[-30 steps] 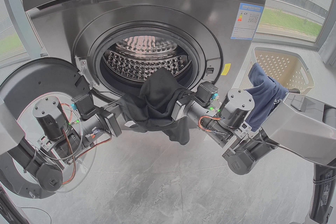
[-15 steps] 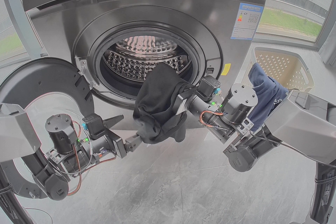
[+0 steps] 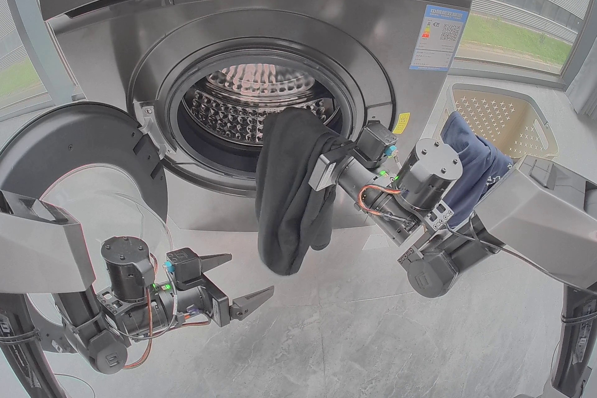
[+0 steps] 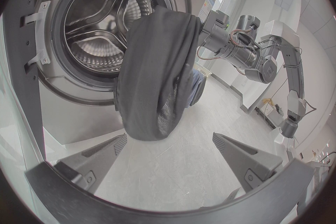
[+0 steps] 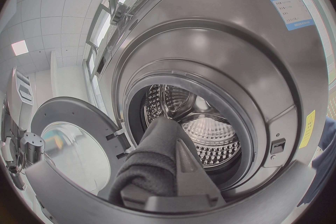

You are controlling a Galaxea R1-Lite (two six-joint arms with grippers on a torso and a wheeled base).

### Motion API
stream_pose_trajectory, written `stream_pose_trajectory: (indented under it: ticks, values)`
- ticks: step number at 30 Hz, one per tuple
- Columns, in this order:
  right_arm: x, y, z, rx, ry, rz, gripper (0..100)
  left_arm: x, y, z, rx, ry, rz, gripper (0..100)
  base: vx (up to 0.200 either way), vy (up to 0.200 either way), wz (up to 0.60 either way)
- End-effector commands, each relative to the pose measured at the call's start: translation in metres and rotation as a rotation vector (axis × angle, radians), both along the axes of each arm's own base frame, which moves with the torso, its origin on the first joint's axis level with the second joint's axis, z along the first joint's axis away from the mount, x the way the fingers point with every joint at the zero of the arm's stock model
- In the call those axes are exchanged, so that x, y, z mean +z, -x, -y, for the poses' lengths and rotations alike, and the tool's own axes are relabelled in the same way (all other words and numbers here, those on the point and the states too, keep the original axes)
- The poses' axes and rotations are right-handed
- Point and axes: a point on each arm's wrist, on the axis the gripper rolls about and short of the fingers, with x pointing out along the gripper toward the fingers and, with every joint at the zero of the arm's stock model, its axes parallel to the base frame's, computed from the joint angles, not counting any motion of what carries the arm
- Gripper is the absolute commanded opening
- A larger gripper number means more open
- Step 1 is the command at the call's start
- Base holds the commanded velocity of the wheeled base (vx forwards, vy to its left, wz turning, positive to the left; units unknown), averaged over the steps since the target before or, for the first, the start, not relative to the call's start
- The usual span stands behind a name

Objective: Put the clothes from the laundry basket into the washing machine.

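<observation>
1. Black garment (image 3: 289,194) clamped in right gripper (image 3: 326,160), hanging limp just outside the washing machine (image 3: 398,45) opening.
2. Left gripper (image 3: 250,273) spread wide, empty, low beside the open door.
3. Soft, light, floppy; probably best pinched at a bunched fold.
4. Blue garment (image 3: 476,169) draped over laundry basket (image 3: 547,135).

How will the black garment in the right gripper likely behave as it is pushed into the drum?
Probably floppy: the black garment drapes over the right gripper and hangs in a long limp fold. Likely light, since one pinch carries it all. Its low end hangs below the drum opening's lip, so it may drag or catch there.
</observation>
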Motion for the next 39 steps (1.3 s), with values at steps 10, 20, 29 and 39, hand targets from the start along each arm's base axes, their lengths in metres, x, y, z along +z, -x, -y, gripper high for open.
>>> stream_pose_trajectory:
  ticks: [10,20,29,39]
  values:
    - [0.000,0.001,-0.006,0.013,-0.004,0.006,0,0.015,-0.028,0.041,-0.018,0.095,0.104,100,0.000,0.000,0.00]
    - [-0.003,0.007,-0.017,0.041,-0.001,0.001,0,0.012,-0.065,0.062,0.003,0.168,0.132,100,0.000,0.000,0.00]
    - [-0.001,0.020,-0.025,0.075,-0.003,-0.006,0,-0.004,-0.093,0.070,0.029,0.175,0.146,100,0.000,0.000,0.00]
    - [-0.002,0.044,-0.028,0.120,0.008,-0.031,0,-0.012,-0.121,0.064,0.121,0.172,0.163,100,0.000,0.000,0.00]
